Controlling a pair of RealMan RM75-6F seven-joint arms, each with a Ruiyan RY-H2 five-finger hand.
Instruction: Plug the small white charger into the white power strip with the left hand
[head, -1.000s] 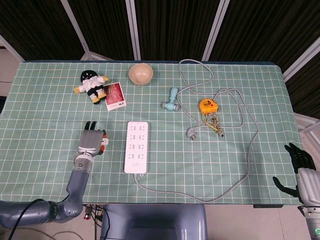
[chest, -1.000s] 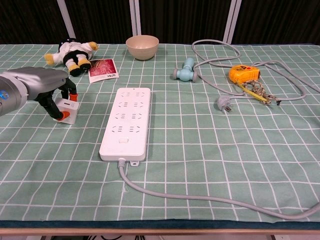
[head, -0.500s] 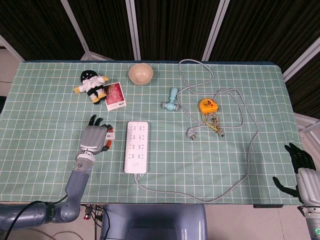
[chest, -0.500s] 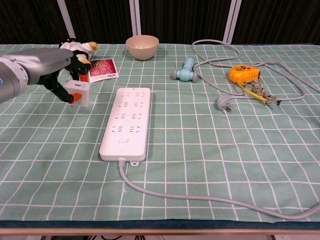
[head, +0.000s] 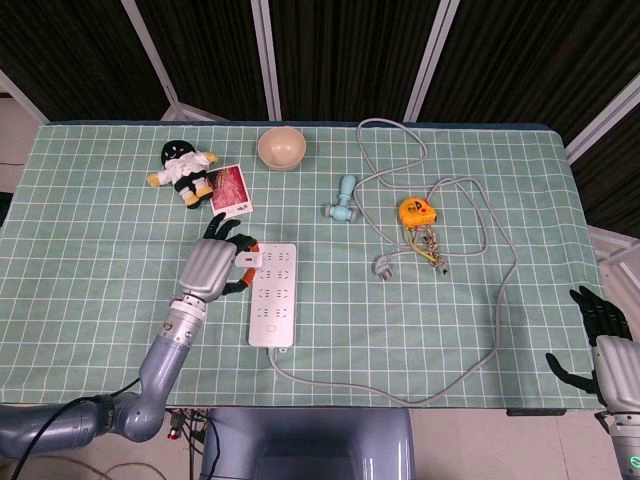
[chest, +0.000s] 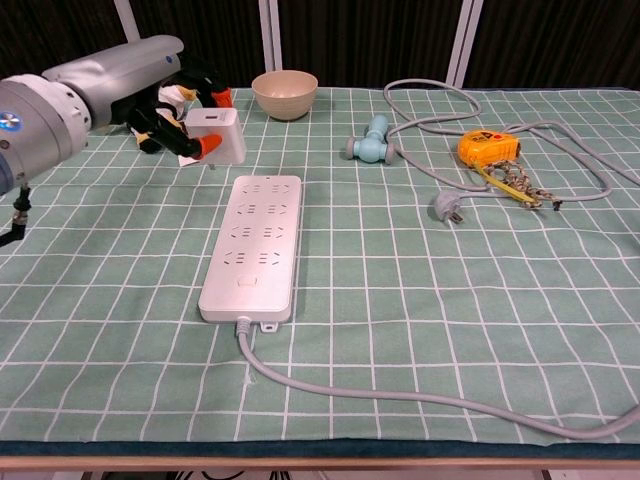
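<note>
My left hand (head: 215, 266) (chest: 178, 118) holds the small white charger (chest: 219, 136) (head: 248, 262) in the air, above the far left corner of the white power strip (head: 273, 292) (chest: 254, 243). The charger hangs clear of the strip's sockets, and its prongs are hard to make out. The strip lies lengthwise on the green checked cloth with its grey cord (chest: 400, 395) trailing off the near end. My right hand (head: 600, 335) stays at the far right edge of the head view, off the table, fingers spread and holding nothing.
Behind the strip lie a plush toy (head: 184, 168), a photo card (head: 230, 192) and a beige bowl (head: 282, 148). A light blue toy hammer, a yellow tape measure (head: 416, 211) and a loose grey plug (head: 384, 266) on its looping cable lie to the right.
My left hand has lifted the charger off the cloth and carried it right and away from me, from beside the strip's left edge to above its far left corner.
</note>
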